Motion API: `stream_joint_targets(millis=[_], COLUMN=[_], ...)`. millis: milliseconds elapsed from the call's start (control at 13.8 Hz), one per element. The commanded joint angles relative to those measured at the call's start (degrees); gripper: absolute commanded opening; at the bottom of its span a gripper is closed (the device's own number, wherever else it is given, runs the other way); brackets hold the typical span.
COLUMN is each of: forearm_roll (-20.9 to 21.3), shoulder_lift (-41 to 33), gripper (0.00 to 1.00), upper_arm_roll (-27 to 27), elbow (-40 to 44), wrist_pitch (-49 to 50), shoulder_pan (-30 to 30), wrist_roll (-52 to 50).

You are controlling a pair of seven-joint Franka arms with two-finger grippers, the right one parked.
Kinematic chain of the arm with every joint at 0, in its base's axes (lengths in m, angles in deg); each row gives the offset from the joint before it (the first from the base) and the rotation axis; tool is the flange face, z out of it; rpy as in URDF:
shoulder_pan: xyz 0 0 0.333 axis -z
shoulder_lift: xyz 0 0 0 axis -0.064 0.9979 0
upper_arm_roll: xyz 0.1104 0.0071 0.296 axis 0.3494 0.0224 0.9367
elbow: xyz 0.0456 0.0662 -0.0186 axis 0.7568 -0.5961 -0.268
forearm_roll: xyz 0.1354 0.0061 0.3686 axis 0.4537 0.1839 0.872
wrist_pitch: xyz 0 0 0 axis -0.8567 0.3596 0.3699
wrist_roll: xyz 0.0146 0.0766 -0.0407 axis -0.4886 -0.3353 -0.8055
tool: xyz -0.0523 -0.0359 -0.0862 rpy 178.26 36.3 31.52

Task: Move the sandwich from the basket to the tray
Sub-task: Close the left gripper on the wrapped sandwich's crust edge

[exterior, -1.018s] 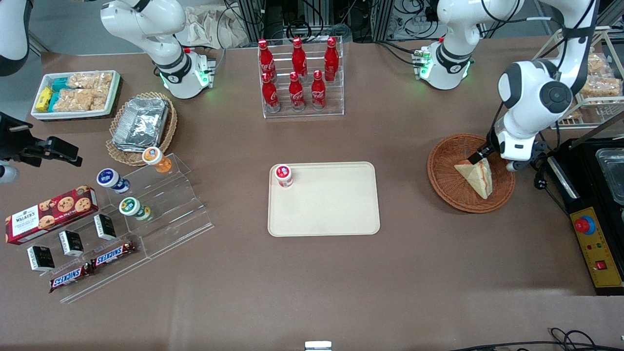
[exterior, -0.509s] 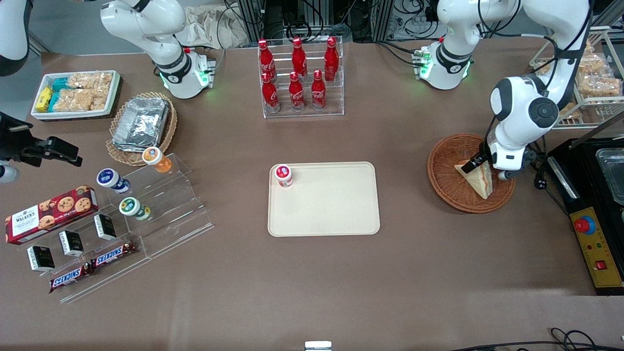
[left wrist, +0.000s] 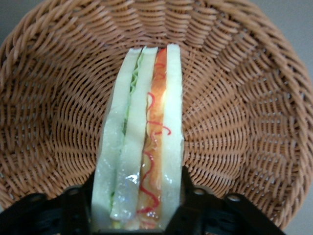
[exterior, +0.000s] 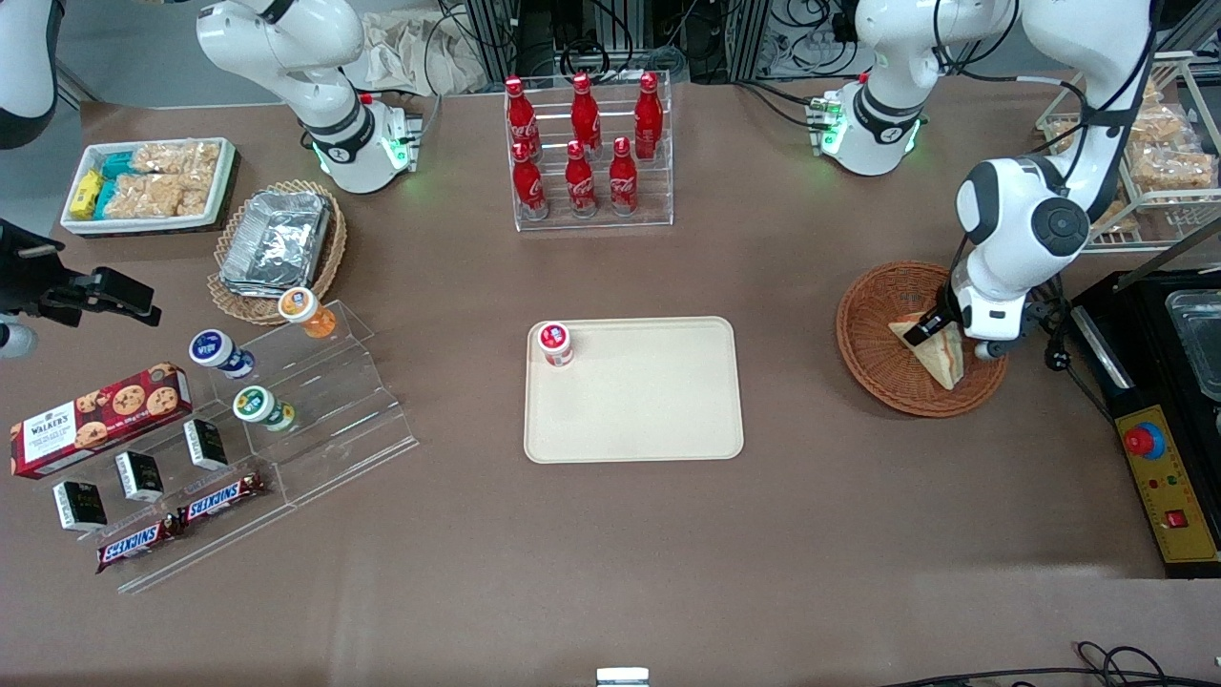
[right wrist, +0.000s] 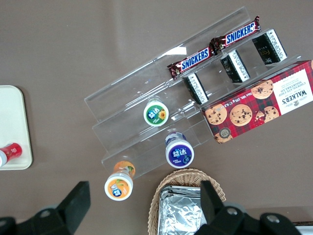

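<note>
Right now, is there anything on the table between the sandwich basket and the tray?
No. In the front view only bare brown table lies between the basket and the tray. The gripper sits at the sandwich in the basket.

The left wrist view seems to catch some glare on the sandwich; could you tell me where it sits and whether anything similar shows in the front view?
Left wrist view: small bright glints on the sandwich wrapping near the gripper, whose fingers flank it; the basket weave looks evenly lit. Front view: soft arm shadow beside the basket, faint sheen on the tray.
</note>
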Motion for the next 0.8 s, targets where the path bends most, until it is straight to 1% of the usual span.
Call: stream_joint_targets(millis=[0,145,218,364,509,727], forearm_roll=[0.75,1.1,1.36,2.16,2.16,2.16], shoulder_lift=[-0.15,-1.47,-2.52,-4.8,-7.26,-10.87], gripper=[0.33,0.32,0.31,0.3,0.3,0.3], upper_arm_roll=[-0.38,-0.46,-0.46,-0.29,-0.29,-0.2], elbow=[0.62,0.71,1.49,3.34,4.83,8.52], wrist_pitch=[-1.89,-0.4,2.13,8.63,12.86,21.2], shoulder_pan=[0.1,0.19,0.19,0.1,0.1,0.01], wrist_roll=[-2.48,-2.13,-1.34,3.47,6.82,15.51])
